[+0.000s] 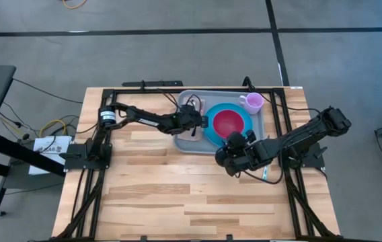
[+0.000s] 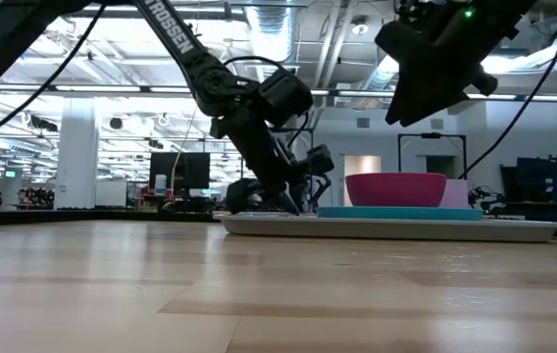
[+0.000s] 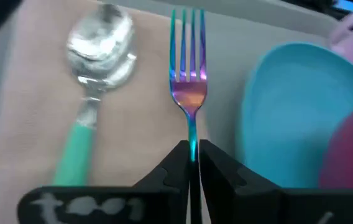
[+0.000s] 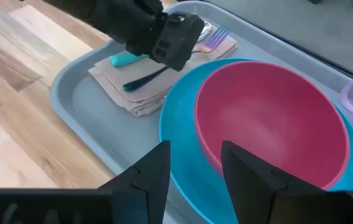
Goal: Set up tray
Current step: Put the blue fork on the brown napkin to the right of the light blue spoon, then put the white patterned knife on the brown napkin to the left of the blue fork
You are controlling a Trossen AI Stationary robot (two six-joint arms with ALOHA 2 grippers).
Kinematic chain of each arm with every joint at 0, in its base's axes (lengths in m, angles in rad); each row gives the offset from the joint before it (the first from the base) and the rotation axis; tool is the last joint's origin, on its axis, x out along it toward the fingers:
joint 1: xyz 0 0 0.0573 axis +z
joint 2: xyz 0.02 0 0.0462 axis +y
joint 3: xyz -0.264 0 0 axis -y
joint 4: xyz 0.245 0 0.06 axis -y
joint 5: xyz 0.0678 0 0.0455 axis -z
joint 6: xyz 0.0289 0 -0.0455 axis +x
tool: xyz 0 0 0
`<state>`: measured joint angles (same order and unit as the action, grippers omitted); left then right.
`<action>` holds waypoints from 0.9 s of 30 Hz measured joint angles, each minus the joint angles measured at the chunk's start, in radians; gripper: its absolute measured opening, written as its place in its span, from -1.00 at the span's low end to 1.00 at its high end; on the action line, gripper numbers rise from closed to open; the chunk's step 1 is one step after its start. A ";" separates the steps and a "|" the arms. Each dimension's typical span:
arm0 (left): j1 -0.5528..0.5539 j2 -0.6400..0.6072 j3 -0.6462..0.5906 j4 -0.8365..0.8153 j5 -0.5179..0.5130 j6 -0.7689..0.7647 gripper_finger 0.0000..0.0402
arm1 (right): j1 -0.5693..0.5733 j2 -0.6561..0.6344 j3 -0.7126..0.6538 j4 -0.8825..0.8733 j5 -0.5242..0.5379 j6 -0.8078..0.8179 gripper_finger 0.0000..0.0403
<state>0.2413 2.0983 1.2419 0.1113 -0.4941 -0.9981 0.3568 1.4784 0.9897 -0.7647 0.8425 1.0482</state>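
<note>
The tray (image 1: 187, 144) was set at the table's far edge, right of centre. The fork (image 3: 187, 81) was pinched by the left gripper (image 3: 192, 163) over the napkin (image 4: 140, 93). "TROSSEN" (image 2: 174, 31) was read on the left arm. The right gripper (image 4: 195, 163) was held spread above the tray's near rim.

The left arm stretches rightward, its tool (image 1: 196, 125) lowered, 2 fingers (image 3: 183, 163) pinched together. The right arm bends back leftward, its tool (image 1: 231, 156) raised, fingers (image 4: 155, 171) spread apart.

Grey floor (image 1: 144, 60) — bright ceiling lights (image 2: 288, 25)
</note>
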 joint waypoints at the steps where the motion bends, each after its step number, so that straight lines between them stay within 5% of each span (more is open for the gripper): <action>1: 0.001 0.000 0.000 -0.006 -0.007 0.000 -0.87 | 0.004 0.000 0.000 0.000 0.000 -0.003 -0.32; 14: 0.007 -0.004 0.000 0.012 0.033 0.021 -0.86 | 0.010 0.000 0.000 0.011 -0.001 -0.010 -0.32; 22: 0.029 -0.122 -0.001 -0.108 0.106 0.242 -0.85 | 0.049 0.000 0.000 -0.002 -0.003 -0.004 -0.34; 27: 0.028 -0.263 -0.001 -0.290 0.070 0.424 -0.85 | 0.058 0.000 0.000 -0.127 -0.055 0.142 -0.34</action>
<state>0.2690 1.8349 1.2407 -0.1791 -0.4238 -0.5740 0.4149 1.4784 0.9897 -0.8920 0.7871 1.1902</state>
